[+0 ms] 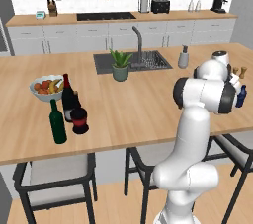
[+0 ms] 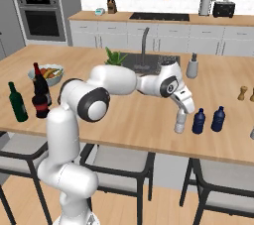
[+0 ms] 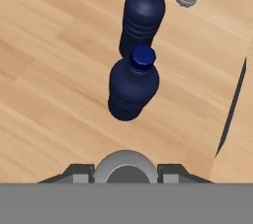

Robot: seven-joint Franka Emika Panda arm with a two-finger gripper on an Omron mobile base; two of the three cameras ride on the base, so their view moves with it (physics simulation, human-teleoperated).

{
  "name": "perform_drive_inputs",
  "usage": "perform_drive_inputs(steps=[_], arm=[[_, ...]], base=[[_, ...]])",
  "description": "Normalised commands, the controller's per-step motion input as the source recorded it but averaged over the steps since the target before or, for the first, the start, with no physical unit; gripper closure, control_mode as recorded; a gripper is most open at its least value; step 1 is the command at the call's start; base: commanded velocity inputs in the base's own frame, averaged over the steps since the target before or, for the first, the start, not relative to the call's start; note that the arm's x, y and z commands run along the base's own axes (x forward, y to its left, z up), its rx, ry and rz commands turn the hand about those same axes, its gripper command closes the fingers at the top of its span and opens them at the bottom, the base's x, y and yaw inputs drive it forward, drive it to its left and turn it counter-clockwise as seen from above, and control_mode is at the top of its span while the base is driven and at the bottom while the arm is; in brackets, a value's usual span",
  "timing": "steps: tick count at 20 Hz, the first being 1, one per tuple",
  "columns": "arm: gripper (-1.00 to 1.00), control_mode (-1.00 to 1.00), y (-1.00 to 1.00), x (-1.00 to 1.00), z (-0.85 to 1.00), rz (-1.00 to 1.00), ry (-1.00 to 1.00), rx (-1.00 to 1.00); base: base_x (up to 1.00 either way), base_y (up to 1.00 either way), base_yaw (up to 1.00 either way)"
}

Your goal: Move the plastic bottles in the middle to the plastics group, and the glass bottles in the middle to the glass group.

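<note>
End effector (image 2: 181, 115) clamped round cap of clear bottle (image 2: 180, 124), standing on surface (image 2: 129, 115) just left of two dark blue bottles (image 2: 199, 121) (image 2: 218, 119).

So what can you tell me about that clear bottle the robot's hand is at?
The clear bottle is small, whitish and see-through, plastic by the look of it, with a pale cap. It stands upright on the wooden counter near the front edge, first in a row with two dark blue bottles beside it, apart from them. The gripper comes down over its top, fingers at either side of the cap.
</note>
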Motion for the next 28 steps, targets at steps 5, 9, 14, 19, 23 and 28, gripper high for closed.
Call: perform_drive_inputs(steps=[5,9,14,19,23,28], arm=[[1.00,-1.00,0.00,0.02,-0.30,-0.02,0.00,0.00],[1.00,-1.00,0.00,0.00,-0.45,-0.03,0.00,0.00],[1.00,-1.00,-0.01,0.00,-0.30,0.00,0.00,0.00],[1.00,-1.00,-0.04,0.00,0.00,0.00,-0.13,0.00],[1.00,-1.00,-0.06,0.00,0.00,0.00,-0.03,0.00],[-1.00,-1.00,0.00,-0.01,0.00,0.00,0.00,0.00]], base=[[0.00,0.00,0.00],[0.00,0.00,0.00],[0.00,0.00,0.00],[0.00,0.00,0.00],[0.00,0.00,0.00],[0.00,0.00,0.00]])
